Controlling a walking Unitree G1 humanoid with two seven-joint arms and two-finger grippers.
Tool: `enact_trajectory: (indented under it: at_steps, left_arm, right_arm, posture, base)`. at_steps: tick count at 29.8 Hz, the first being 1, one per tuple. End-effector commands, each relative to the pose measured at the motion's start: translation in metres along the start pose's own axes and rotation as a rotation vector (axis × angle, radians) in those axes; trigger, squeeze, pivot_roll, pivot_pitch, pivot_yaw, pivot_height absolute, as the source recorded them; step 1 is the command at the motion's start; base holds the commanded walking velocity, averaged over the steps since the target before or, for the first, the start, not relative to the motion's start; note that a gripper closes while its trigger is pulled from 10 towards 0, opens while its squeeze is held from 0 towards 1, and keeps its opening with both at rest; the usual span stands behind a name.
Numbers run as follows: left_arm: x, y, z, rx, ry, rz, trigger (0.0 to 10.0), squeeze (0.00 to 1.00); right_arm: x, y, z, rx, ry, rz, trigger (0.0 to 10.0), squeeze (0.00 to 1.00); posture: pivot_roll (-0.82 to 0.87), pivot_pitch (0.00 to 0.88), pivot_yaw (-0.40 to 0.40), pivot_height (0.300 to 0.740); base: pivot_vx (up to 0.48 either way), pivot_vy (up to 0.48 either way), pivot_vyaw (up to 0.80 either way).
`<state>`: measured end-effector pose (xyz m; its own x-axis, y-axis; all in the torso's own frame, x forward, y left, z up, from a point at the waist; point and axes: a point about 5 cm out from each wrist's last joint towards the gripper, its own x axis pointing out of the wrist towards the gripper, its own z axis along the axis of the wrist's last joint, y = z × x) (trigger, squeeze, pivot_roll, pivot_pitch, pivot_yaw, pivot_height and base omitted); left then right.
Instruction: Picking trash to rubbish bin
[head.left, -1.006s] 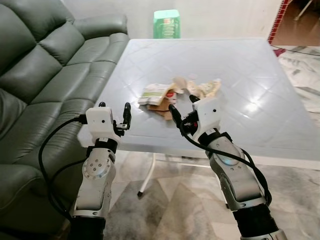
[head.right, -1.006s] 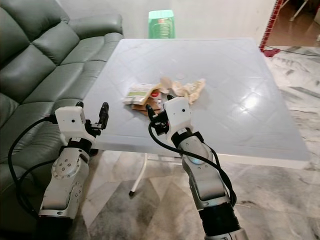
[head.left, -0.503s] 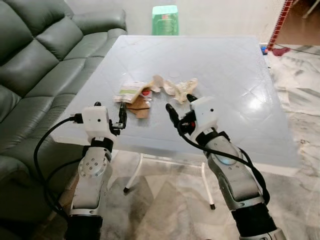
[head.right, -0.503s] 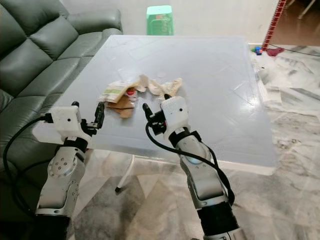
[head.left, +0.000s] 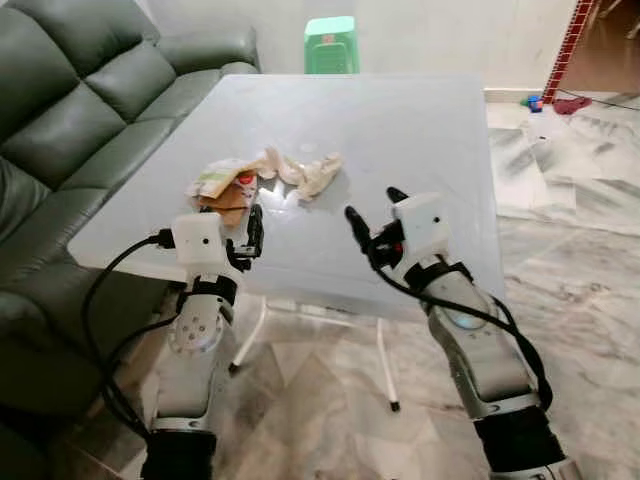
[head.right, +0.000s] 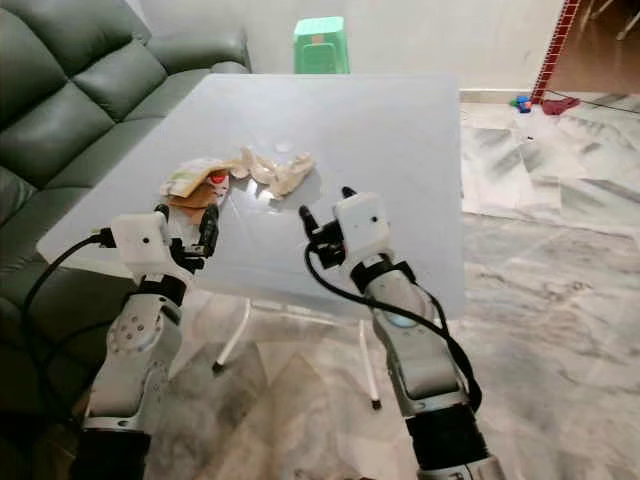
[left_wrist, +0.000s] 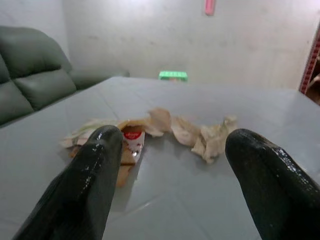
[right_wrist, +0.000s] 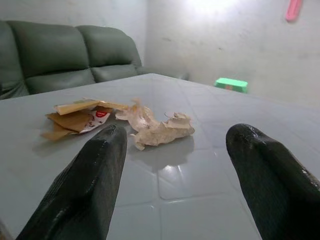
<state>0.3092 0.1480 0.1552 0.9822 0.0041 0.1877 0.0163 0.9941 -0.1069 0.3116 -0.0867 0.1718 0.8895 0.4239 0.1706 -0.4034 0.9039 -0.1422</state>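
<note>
While trash (head.left: 262, 178) lies on table (head.left: 400, 130) ahead, left tool (head.left: 232, 218), right tool (head.left: 371, 204) gape empty

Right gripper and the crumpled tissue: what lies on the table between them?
Nothing: in the right wrist view, only bare table separates the open right gripper from the tissue.

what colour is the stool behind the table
Green; the stool shows best in the left eye view, beyond the table's far edge.

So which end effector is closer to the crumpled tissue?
Left. The left end effector sits short of the crumpled tissue and to its left; the right end effector is off to its right.
</note>
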Motion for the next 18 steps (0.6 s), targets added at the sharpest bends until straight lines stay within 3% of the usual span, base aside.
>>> enact_trajectory:
  at_steps: [1, 3, 11, 18]
  left_arm:
    - [0.0005, 0.0113, -0.0031, -0.031, 0.03, 0.045, 10.0, 0.0]
    - [0.0011, 0.0119, -0.0029, -0.035, 0.032, 0.042, 10.0, 0.0]
    - [0.0014, 0.0119, -0.0052, -0.062, 0.045, 0.048, 10.0, 0.0]
    - [0.0015, 0.0113, -0.0053, -0.044, 0.048, 0.038, 10.0, 0.0]
  right_arm:
    - [0.0025, 0.0015, 0.0066, 0.002, -0.026, 0.01, 10.0, 0.0]
    - [0.0026, 0.0011, 0.0063, 0.002, -0.025, 0.01, 10.0, 0.0]
    - [0.0014, 0.0018, 0.0053, 0.003, -0.022, 0.008, 10.0, 0.0]
    - [0.0005, 0.0004, 0.0047, 0.0, -0.018, 0.003, 10.0, 0.0]
  posture:
    - [-0.04, 0.056, 0.046, 0.74]
    - [-0.04, 0.055, 0.047, 0.74]
    - [-0.05, 0.059, 0.049, 0.74]
    - [-0.05, 0.059, 0.051, 0.74]
  base:
    - [0.0, 0.0, 0.0]
    - [0.0, 0.0, 0.0]
    - [0.0, 0.48, 0.0]
    - [0.0, 0.0, 0.0]
